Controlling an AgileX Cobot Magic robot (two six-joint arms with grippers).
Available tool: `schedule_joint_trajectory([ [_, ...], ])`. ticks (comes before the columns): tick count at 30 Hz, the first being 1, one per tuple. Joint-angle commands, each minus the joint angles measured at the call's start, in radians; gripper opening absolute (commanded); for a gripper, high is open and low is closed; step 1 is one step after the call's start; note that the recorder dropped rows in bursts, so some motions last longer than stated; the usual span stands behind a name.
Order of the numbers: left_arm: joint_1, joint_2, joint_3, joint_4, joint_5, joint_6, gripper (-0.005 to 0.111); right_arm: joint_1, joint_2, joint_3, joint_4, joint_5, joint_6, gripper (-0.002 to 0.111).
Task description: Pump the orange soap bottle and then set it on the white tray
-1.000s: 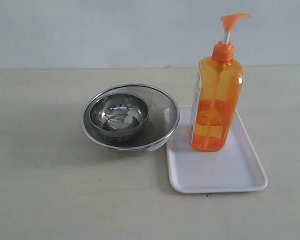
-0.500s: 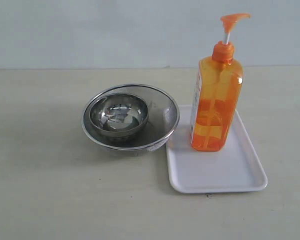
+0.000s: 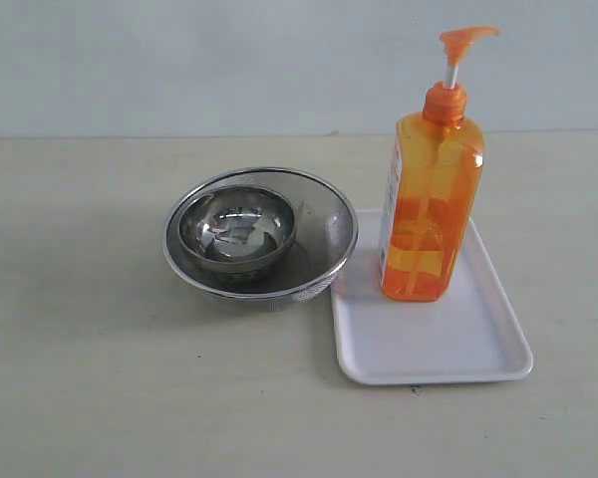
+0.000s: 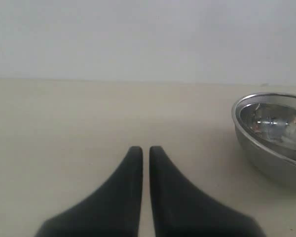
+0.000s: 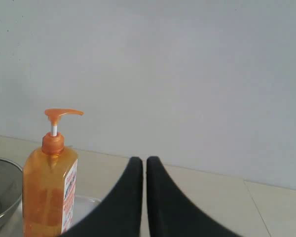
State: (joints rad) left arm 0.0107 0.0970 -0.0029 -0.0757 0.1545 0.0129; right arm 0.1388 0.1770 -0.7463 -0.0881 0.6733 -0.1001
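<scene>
Black left pincer (image 4: 145,148) and right pincer (image 5: 144,159), both tips together, apparently empty.

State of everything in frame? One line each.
orange soap bottle: upright on the white tray, pump head up, nothing gripping it
white tray: flat on the table, bottle on its far part
large steel bowl: upright beside the tray, holds the small bowl
small steel bowl: upright, nested inside the large one
left gripper: shut, empty
right gripper: shut, empty, clear of the bottle
</scene>
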Motion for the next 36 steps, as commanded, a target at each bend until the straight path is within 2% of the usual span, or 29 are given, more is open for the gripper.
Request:
schedule_joint_trajectory([
  [1, 0.005, -0.005, 0.003, -0.013, -0.026, 0.004, 0.005, 0.0, -0.006, 0.004, -0.001, -0.003, -0.002, 0.0],
  [8, 0.005, -0.097, 0.003, -0.013, 0.017, 0.008, 0.005, 0.0, -0.006, 0.004, -0.001, -0.003, -0.002, 0.0],
  [24, 0.005, -0.097, 0.003, -0.013, 0.139, 0.016, 0.005, 0.0, -0.006, 0.004, -0.001, -0.003, -0.002, 0.0],
  [36, 0.005, -0.097, 0.003, -0.013, 0.157, 0.016, 0.005, 0.0, -0.006, 0.004, -0.001, -0.003, -0.002, 0.0],
])
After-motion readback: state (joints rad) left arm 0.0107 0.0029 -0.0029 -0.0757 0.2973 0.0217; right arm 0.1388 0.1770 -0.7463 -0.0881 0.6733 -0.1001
